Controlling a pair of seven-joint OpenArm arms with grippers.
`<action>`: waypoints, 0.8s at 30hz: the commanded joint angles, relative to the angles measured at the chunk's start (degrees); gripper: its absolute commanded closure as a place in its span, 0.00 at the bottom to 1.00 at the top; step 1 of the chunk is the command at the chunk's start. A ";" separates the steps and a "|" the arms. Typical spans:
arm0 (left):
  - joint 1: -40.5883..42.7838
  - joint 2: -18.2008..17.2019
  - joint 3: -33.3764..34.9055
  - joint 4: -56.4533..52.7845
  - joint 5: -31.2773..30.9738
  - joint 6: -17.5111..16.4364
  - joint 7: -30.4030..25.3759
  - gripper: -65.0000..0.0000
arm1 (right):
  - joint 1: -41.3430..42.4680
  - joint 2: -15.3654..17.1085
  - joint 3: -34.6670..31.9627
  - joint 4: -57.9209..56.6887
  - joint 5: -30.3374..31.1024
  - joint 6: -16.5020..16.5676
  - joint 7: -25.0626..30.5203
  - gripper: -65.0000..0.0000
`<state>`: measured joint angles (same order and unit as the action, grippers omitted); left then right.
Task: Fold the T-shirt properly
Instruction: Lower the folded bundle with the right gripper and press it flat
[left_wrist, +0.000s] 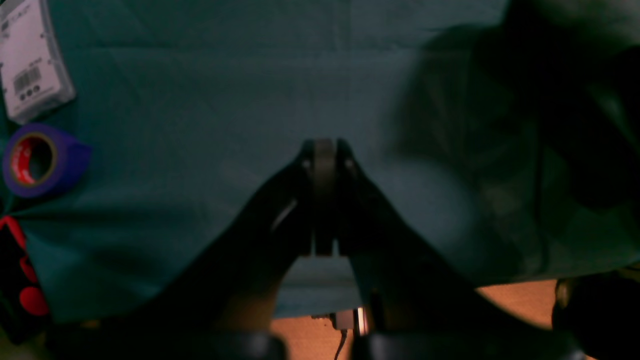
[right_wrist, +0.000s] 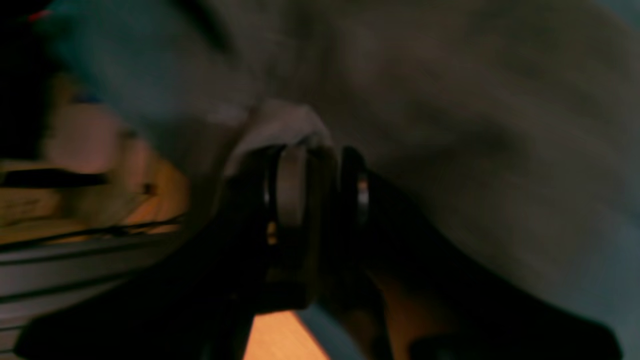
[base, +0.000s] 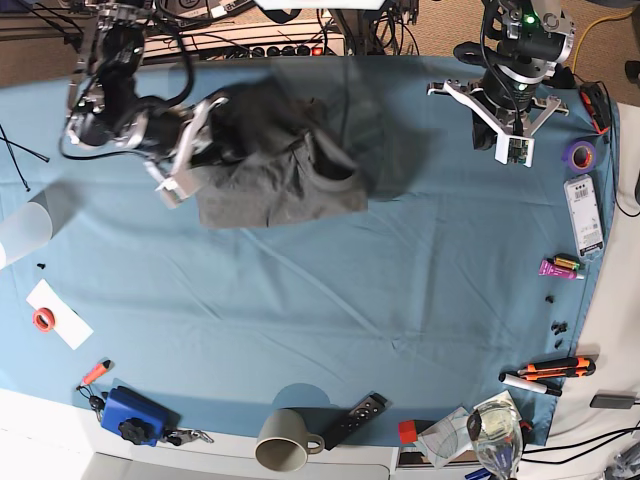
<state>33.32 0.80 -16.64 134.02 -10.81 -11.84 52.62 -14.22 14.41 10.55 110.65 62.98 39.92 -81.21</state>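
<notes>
My right gripper (base: 172, 178) is clamped on the edge of the wrinkled dark charcoal-grey cotton T-shirt (base: 285, 170), bunched at the far left of the blue table cloth (base: 330, 310). My left gripper (left_wrist: 324, 150) hangs closed, empty. I judge a slow, taut draw would spread it flat.

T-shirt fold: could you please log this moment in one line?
T-shirt: bunched, unfolded | right gripper: shut on T-shirt edge | left gripper: shut, empty, above table cloth
</notes>
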 joint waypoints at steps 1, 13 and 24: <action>0.15 0.00 -0.09 0.98 -0.42 -0.07 -1.25 1.00 | 0.57 0.68 -0.90 1.03 3.15 0.08 1.21 0.80; 0.15 0.00 -0.11 0.98 -0.39 -0.07 -2.60 1.00 | -3.45 5.68 -6.64 1.05 3.45 0.08 1.21 0.80; 0.13 0.00 -0.11 0.98 -0.39 -0.07 -2.73 1.00 | -4.63 12.87 -2.12 7.80 21.33 0.08 1.21 0.80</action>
<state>33.32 0.80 -16.64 134.02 -10.83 -11.84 51.29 -19.16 26.61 8.01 117.82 83.00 39.92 -81.01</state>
